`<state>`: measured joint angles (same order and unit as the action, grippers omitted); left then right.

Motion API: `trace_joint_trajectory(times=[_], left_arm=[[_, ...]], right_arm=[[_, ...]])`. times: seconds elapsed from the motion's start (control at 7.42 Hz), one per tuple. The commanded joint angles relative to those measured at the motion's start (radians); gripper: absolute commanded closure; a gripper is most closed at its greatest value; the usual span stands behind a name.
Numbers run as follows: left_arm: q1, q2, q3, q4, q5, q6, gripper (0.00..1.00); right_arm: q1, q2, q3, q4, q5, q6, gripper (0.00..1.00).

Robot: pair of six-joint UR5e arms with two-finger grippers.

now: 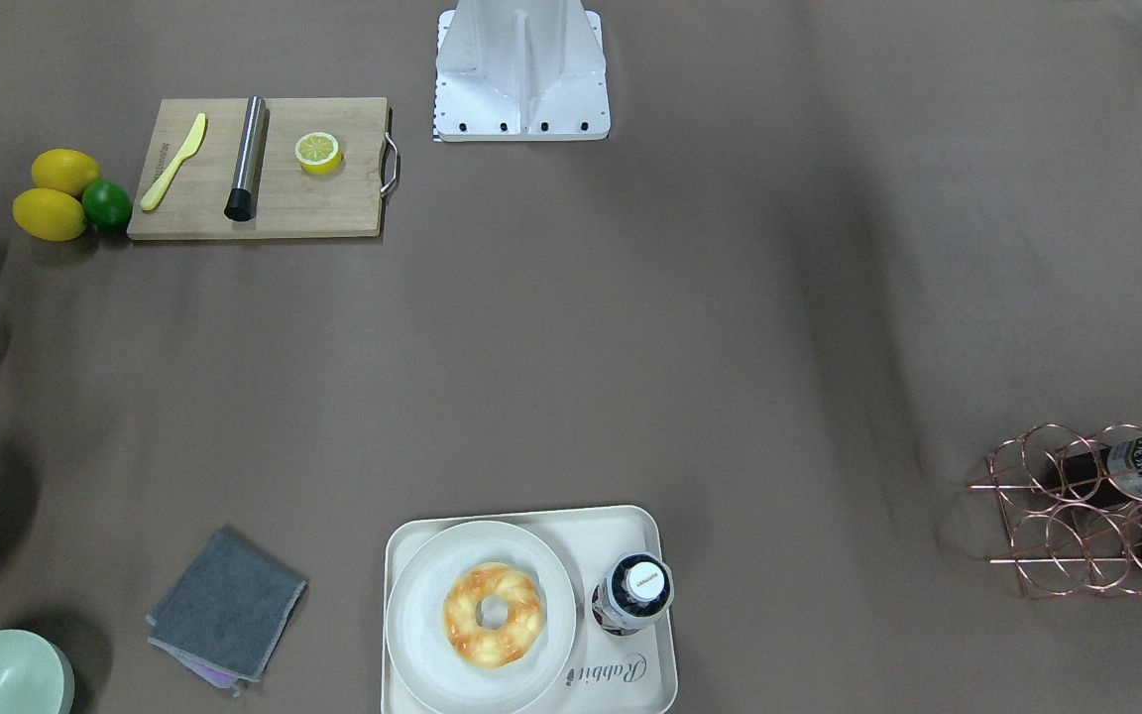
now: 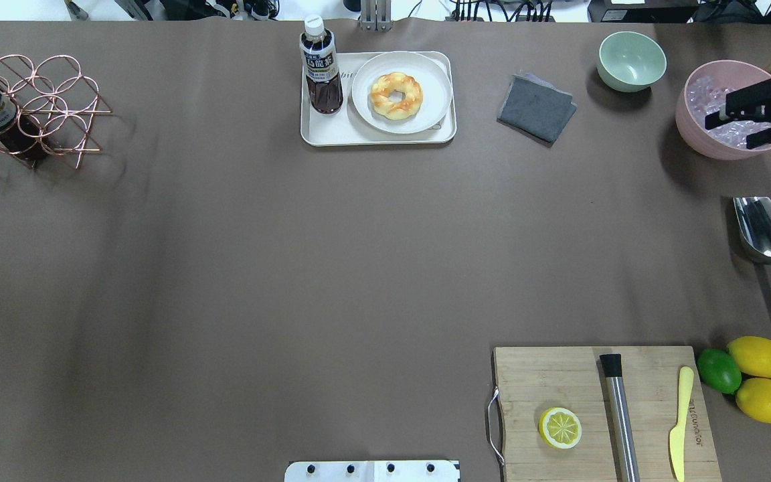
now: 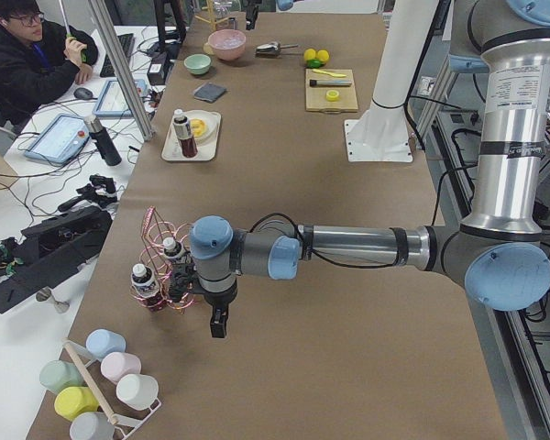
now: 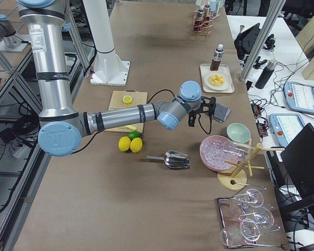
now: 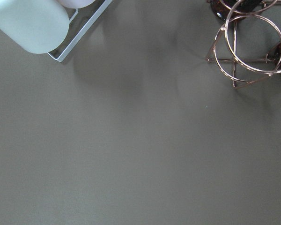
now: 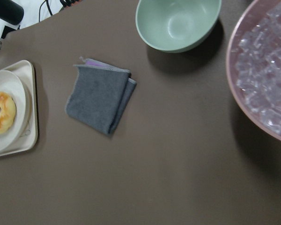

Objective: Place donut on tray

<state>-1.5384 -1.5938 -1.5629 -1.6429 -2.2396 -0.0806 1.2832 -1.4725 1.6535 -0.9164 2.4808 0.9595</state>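
The donut [image 1: 493, 615], golden with orange-brown glaze, lies on a round white plate [image 1: 422, 595]. The plate stands on the cream tray [image 1: 621, 518] with "Rabbit" script, beside an upright dark drink bottle [image 1: 635, 593]. In the overhead view the donut [image 2: 396, 96] and tray [image 2: 372, 137] are at the far middle of the table. My right gripper [image 2: 733, 120] is open and empty, hovering near a pink bowl of ice [image 2: 693, 100], far right of the tray. My left gripper [image 3: 218, 325] shows only in the left side view, next to the copper rack; I cannot tell its state.
A folded grey cloth [image 2: 536, 107] and a green bowl [image 2: 631, 60] lie between the tray and the pink bowl. A metal scoop [image 2: 763, 231], a cutting board [image 2: 559, 375] with a halved lemon [image 2: 560, 427], and a copper bottle rack [image 2: 31, 107] stand around.
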Motion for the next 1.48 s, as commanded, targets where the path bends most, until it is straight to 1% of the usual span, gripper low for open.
trace_joint_trajectory(times=[0.0,0.13,0.27,0.4,0.54,0.67,0.94,1.35], left_arm=[[0.000,0.000,0.001,0.000,0.000,-0.001,0.02],[0.000,0.000,0.001,0.000,0.000,-0.001,0.02],[0.000,-0.002,0.000,0.000,0.000,-0.001,0.02],[0.000,0.000,0.000,0.000,0.000,-0.001,0.02],[0.000,0.000,-0.002,0.000,0.000,-0.001,0.02],[0.000,-0.002,0.000,0.000,0.000,-0.001,0.02],[0.000,0.001,-0.002,0.000,0.000,-0.001,0.02],[0.000,0.002,0.000,0.000,0.000,-0.002,0.02]], right_arm=[[0.063,-0.104,0.052,-0.182,-0.032,-0.376,0.00],[0.091,-0.104,0.052,-0.349,-0.086,-0.594,0.00],[0.150,-0.092,0.055,-0.565,-0.141,-0.831,0.00],[0.221,-0.068,0.054,-0.743,-0.196,-1.042,0.00],[0.267,-0.030,0.052,-0.904,-0.209,-1.167,0.00],[0.298,0.000,0.057,-0.992,-0.198,-1.195,0.00],[0.298,-0.009,0.038,-0.990,-0.183,-1.185,0.00],[0.298,-0.015,0.023,-0.984,-0.183,-1.182,0.00]])
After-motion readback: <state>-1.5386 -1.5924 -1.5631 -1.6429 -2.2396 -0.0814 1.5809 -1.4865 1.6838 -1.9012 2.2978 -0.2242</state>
